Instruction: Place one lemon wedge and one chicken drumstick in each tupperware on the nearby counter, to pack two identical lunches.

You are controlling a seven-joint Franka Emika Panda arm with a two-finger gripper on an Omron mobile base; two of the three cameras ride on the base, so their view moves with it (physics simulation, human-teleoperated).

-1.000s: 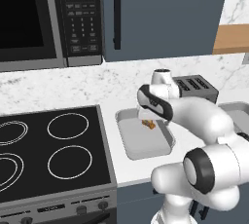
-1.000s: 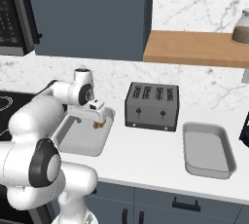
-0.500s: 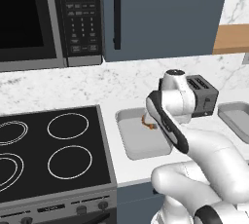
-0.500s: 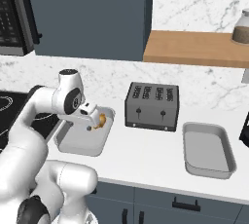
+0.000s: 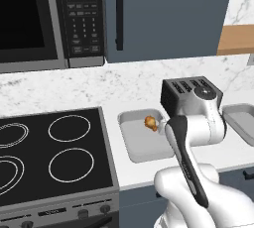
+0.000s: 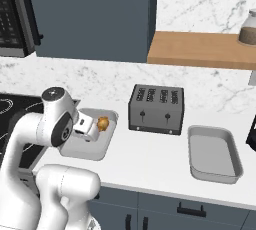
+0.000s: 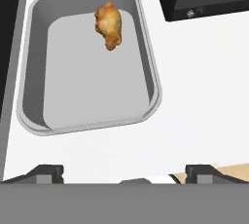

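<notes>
Drumstick (image 7: 109, 25) now lies in tupperware (image 7: 151, 79), fingers (image 7: 46, 172) withdrawn.

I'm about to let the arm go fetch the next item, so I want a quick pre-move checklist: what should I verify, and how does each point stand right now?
1. Drumstick lies inside the left tupperware: ok, it sits near one end of the floor.
2. Gripper is free of the drumstick: ok, the fingertips are wide apart with nothing between them.
3. Gripper is clear of the tray rim: ok, it is over bare counter in the hand view.
4. Lemon wedge in the left tray: not ok, none there.
5. Right tupperware filled: not ok, it is empty.
6. Toaster out of the arm's path: cannot tell.
</notes>
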